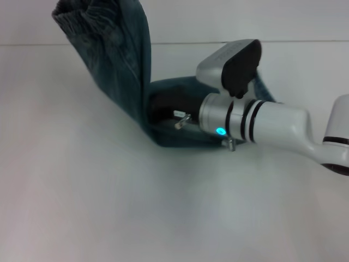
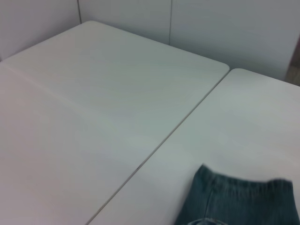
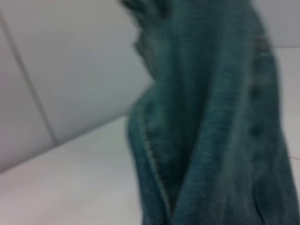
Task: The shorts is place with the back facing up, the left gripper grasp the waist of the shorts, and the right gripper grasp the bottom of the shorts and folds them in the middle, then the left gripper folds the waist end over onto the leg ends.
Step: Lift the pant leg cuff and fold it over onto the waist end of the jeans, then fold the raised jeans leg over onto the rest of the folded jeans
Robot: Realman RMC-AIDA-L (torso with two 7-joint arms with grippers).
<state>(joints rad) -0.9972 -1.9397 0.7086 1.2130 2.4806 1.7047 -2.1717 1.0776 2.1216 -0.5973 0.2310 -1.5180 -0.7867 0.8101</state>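
Note:
The blue-green denim shorts [image 1: 122, 71] are lifted at one end and stand up like a flap at the upper left of the head view. The gathered waist [image 1: 87, 19] is at the top of the flap, and what holds it is out of view above. The other part of the shorts lies flat on the white table [image 1: 82, 207]. My right gripper [image 1: 163, 109] reaches in from the right and sits dark inside the crease, pressed against the cloth. The bottom hems are hidden behind the right arm. A denim edge [image 2: 239, 201] shows in the left wrist view. Folded denim [image 3: 211, 117] fills the right wrist view.
My right arm's white forearm [image 1: 272, 123] and its black wrist camera housing [image 1: 240, 65] lie low across the right side of the table. A seam between two tabletops [image 2: 154, 150] runs diagonally. Pale wall panels [image 2: 211, 23] stand behind the table.

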